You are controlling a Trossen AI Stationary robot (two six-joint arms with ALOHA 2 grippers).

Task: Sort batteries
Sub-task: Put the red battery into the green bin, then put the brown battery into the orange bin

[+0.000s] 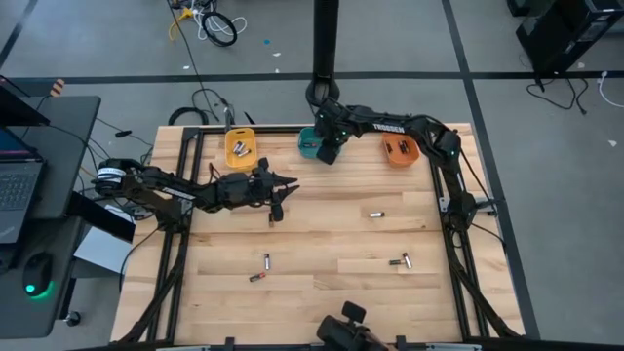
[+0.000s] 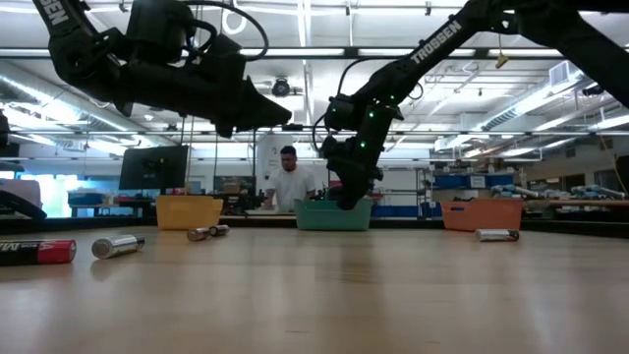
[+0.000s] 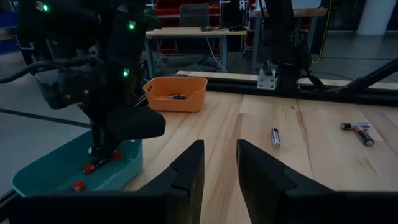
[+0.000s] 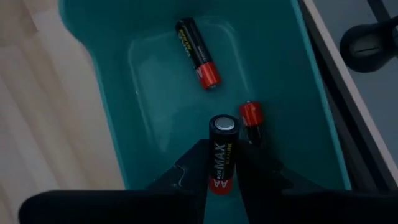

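My right gripper (image 1: 330,151) hangs over the teal bin (image 1: 308,144) at the table's far edge, pointing steeply down, shut on a black battery with a red end (image 4: 222,155). Two more black-and-red batteries (image 4: 198,53) (image 4: 251,114) lie on the bin's floor. My left gripper (image 3: 219,168) stands open and level above the table's left middle (image 1: 283,195), nothing between its fingers. Loose batteries lie on their sides on the wood (image 1: 376,214) (image 1: 405,260) (image 1: 266,260). My right gripper pinches the black battery's sides (image 4: 217,171) between its two fingers, which come from above and slant down into the teal bin. The battery lies along the fingers, its silver end (image 4: 224,125) facing the wrist camera. Whether it touches the bin's floor I cannot tell.
A yellow bin (image 1: 240,148) with silvery batteries stands at the far left and an orange bin (image 1: 400,149) with batteries at the far right. Another battery (image 1: 256,277) lies near the front. A person (image 2: 288,182) stands behind the table. Black frame rails edge the table.
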